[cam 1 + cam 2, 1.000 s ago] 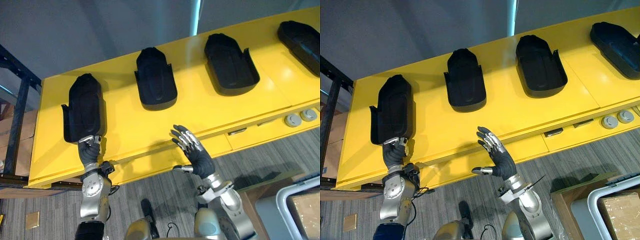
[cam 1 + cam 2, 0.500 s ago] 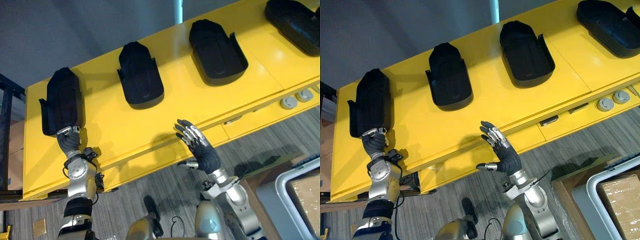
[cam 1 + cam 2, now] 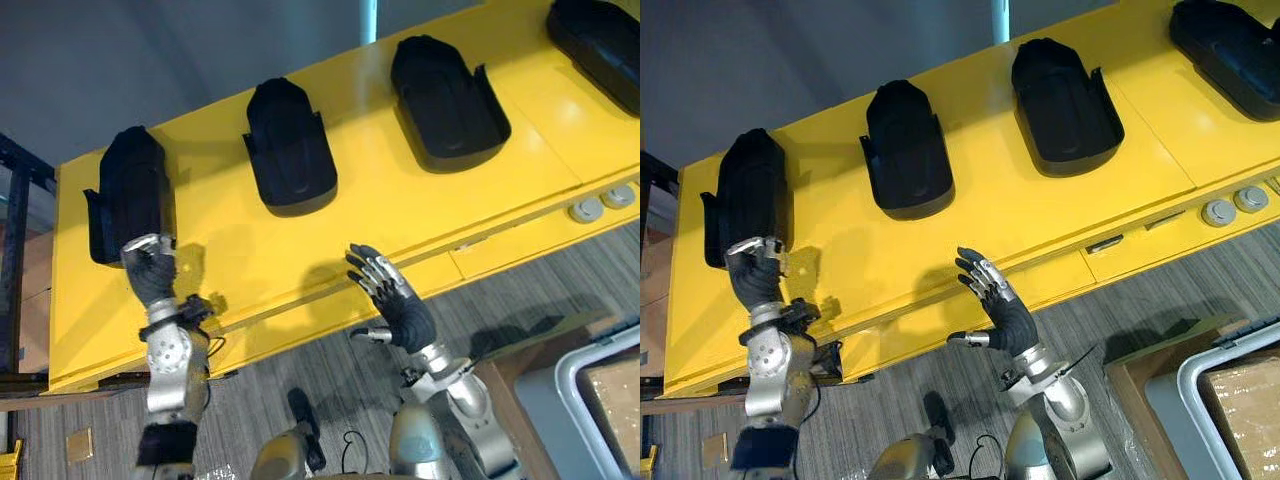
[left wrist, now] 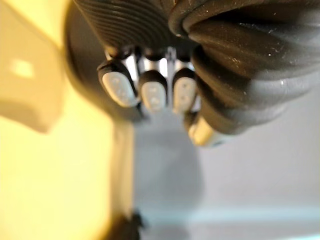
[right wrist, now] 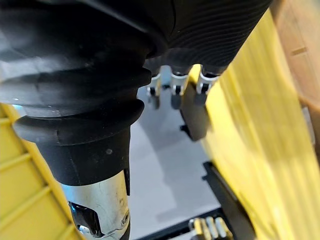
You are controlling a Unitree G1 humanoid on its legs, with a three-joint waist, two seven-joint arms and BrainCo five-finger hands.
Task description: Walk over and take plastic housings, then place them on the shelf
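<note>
Four black moulded plastic housings (image 3: 290, 150), matte and boat-shaped with rounded noses and small side tabs, lie in a row, apart from each other, on the glossy yellow counter (image 3: 400, 220). Left robot hand (image 3: 150, 272) is at the near end of the leftmost housing (image 3: 130, 190); its grip cannot be told. Right robot hand (image 3: 398, 305) hovers spread and empty over the counter's front edge.

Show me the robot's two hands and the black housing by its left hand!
left hand (image 3: 150, 275): left eye view, on its dark cover.
right hand (image 3: 405, 312): left eye view, on its dark cover.
leftmost housing (image 3: 133, 190): left eye view, middle of its top.
</note>
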